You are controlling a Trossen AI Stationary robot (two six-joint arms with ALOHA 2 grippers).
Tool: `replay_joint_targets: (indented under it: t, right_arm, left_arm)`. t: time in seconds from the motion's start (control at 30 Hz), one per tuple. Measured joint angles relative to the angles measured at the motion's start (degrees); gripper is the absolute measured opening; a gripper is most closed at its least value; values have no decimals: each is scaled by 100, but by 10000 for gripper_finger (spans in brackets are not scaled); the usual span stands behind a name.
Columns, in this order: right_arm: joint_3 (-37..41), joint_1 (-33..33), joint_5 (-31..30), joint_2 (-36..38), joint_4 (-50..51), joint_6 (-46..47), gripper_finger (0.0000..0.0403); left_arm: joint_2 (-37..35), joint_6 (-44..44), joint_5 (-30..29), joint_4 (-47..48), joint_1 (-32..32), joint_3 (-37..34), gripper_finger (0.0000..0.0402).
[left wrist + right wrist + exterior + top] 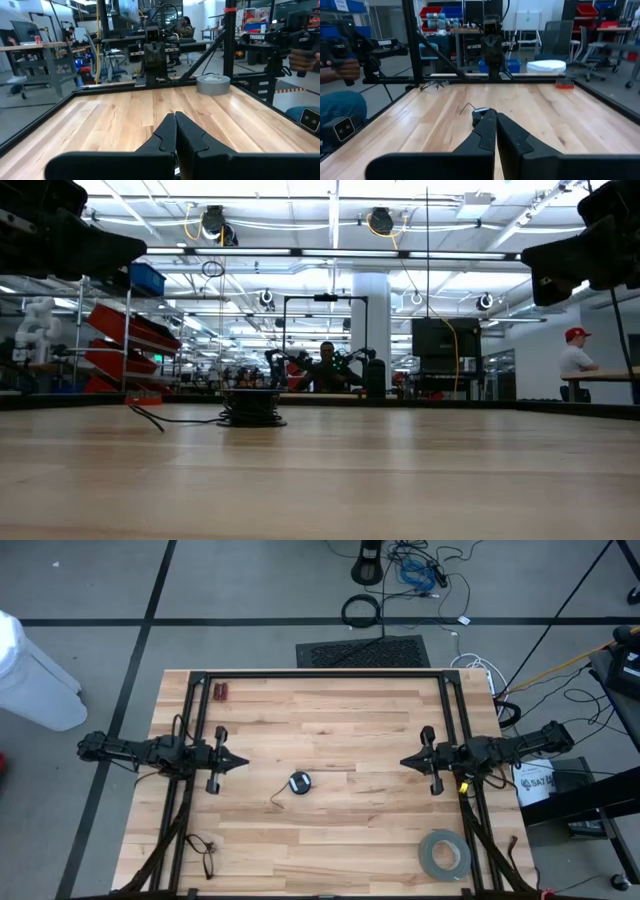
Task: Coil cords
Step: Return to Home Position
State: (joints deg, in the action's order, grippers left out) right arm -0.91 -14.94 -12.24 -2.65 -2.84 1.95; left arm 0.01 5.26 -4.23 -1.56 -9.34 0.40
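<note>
From above, the small round black cord bundle [300,782] lies on the worktop [330,720], a short loose end trailing off it; the left pincer [243,762] and right pincer [405,761] hang well apart from it on opposite sides, tips pointing toward it. At table height the bundle sits flat on the wood. The wrist views show each pincer closed and empty, with the bundle just beyond the right pincer's tips.

black cord bundle [300,783], pale wooden table [330,720] striped in tan and honey planks, grey tape roll [444,854], black left gripper [239,762], black right gripper [407,761], red item [220,692], black frame rail [320,674], white bin [30,675], grey floor [250,580] with black lines
</note>
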Motion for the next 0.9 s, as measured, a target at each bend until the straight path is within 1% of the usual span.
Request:
replay_joint_targets:
  t: [0.23,0.47,0.6,0.77,0.9]
  right_arm:
    - [0,0,62,73,10,-54,0]
    - [0,29,55,97,8,-343,0]
    - [0,372,64,95,8,-475,0]
    - [2,971,696,95,41,-547,0]
    - [2,1208,890,89,135,-545,0]
  left_arm:
    - [0,-39,-26,2,0,-2,0]
    - [0,-33,-51,-18,0,-2,0]
    - [0,-35,-65,-22,0,-2,0]
    - [0,-43,-65,-26,0,-2,0]
    - [0,-3,-61,-5,1,-2,0]
